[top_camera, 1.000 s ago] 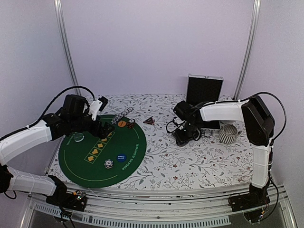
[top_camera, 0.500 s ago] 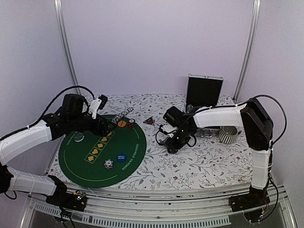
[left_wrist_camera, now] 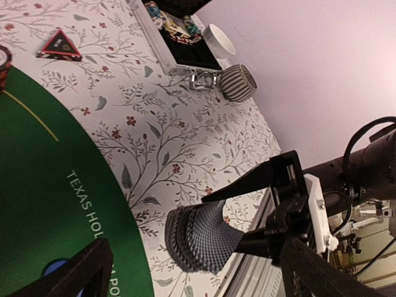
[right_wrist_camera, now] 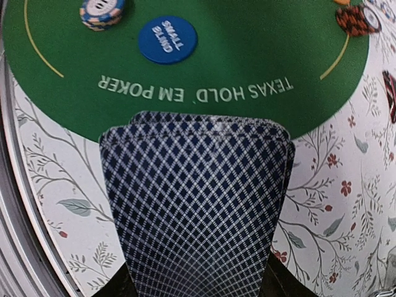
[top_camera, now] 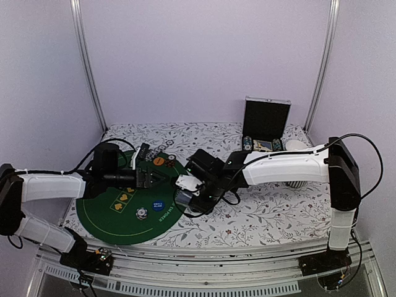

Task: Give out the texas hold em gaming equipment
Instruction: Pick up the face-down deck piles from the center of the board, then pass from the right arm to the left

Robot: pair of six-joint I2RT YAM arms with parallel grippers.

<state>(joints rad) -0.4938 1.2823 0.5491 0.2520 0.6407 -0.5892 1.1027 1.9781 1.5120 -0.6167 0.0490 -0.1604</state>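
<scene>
deck look: the deck of cards [right_wrist_camera: 197,210] has a fine blue-grey diamond lattice on the backs and rounded corners. From the left wrist view the stack is bowed, with its edges stepped like a little fan.
deck location: it sits in the right hand [top_camera: 187,193] at the right rim of the mat [top_camera: 105,219], just past the "TEXAS HOLD 'EM POKER" lettering. Can't tell if its lower edge touches the desk [top_camera: 260,216] or floats a bit above it.
right hand: clamped on the deck, with one dark finger on each side of it.
left hand: the left hand [top_camera: 158,179] is low over the mat with its fingers spread wide and nothing in them, pointing at the deck.
mat: flat green felt, oval-ish, with a thin yellow line and white print.
desk: covered in a white cloth with a leafy floral print and small red flowers.
on the mat: a glossy round blue disc [right_wrist_camera: 167,41] marked SMALL BLIND, with a short chip stack [right_wrist_camera: 102,12] with striped edges beside it. An orange disc [top_camera: 159,161] sits at the far rim.
off the mat: a dark triangular marker [left_wrist_camera: 60,44] with a red edge lies flat on the cloth.
back right: the case [top_camera: 266,120] has a silver frame and black inside, with its lid standing up. A ribbed cup [left_wrist_camera: 238,82] stands upright near it, next to a plain white bowl [left_wrist_camera: 218,41].
vs a second ago: the right arm was over by the case and has swung across to the mat rim. The left arm has dropped lower and stretched toward the middle.
</scene>
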